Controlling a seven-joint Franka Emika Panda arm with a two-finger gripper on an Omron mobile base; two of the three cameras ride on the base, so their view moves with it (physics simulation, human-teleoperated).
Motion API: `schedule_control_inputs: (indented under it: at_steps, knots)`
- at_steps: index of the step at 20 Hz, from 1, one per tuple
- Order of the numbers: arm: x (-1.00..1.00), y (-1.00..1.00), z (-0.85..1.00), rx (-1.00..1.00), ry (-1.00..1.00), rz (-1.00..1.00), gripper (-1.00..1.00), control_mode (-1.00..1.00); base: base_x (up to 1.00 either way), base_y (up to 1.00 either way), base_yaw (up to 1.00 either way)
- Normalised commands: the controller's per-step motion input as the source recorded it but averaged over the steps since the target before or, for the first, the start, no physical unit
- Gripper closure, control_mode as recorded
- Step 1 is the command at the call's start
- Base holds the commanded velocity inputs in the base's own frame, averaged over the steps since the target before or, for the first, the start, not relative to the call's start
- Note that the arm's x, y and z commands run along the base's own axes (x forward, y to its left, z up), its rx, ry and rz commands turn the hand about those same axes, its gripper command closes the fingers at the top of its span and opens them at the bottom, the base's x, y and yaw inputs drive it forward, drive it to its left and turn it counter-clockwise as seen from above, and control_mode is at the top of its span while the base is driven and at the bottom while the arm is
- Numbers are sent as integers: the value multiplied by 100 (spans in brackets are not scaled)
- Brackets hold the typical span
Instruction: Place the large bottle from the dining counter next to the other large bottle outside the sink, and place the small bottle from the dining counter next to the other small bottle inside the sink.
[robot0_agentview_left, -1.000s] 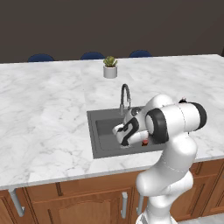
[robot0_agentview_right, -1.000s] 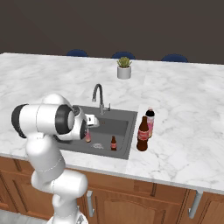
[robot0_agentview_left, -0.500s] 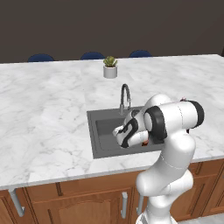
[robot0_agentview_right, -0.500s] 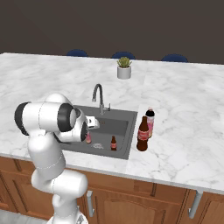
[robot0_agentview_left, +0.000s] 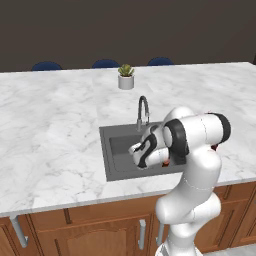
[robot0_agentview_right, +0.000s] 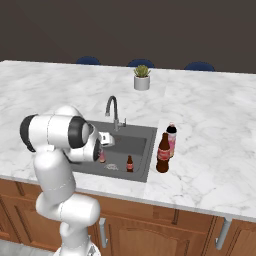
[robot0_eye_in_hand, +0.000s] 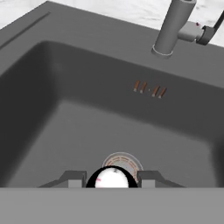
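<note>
Between the gripper (robot0_eye_in_hand: 112, 177) fingertips, seen from the hand view, sits the white cap of the small bottle (robot0_eye_in_hand: 112, 178); the jaws are nearly closed on it, one dark finger either side. From the right base view the same bottle (robot0_agentview_right: 102, 156) hangs over the left half of the sink (robot0_agentview_right: 142, 134), clear of the floor so far as can be judged. The other small bottle (robot0_agentview_right: 130, 163) stands upright on the basin floor just beside it, to the right.

Risks, as judged: letting go too high would tip the held bottle, and it could roll onto the drain (robot0_eye_in_hand: 122, 162) or knock its neighbour over. A sideways drift while lowering could clip the standing bottle.

Clearances: the tap (robot0_agentview_right: 113, 111) rises at the back rim, well behind the hand. Basin walls enclose the hand on the near and left sides; open floor lies toward the back. Outside the right rim, the large bottle (robot0_agentview_right: 163, 154) and the other large bottle (robot0_agentview_right: 171, 140) stand together on the dining counter (robot0_agentview_right: 210, 130), away from the working path.
</note>
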Motion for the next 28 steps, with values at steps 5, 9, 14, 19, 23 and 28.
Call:
schedule_control_inputs:
  at_steps: [5, 9, 14, 19, 23, 28]
  knots:
    - [19, -1, -5, 0, -2, 1, 100, -100, 0, 0, 0]
    - [10, 0, -23, 0, 0, 1, 100, -100, 0, 0, 0]
    - [5, 0, -25, 0, 0, 1, 100, -100, 0, 0, 0]
    - [1, 0, -13, 0, -1, 1, 100, -100, 0, 0, 0]
    - [1, 0, -6, 0, -2, 1, 100, -100, 0, 0, 0]
    - [1, 0, 0, 0, -4, 1, 100, -100, 0, 0, 0]
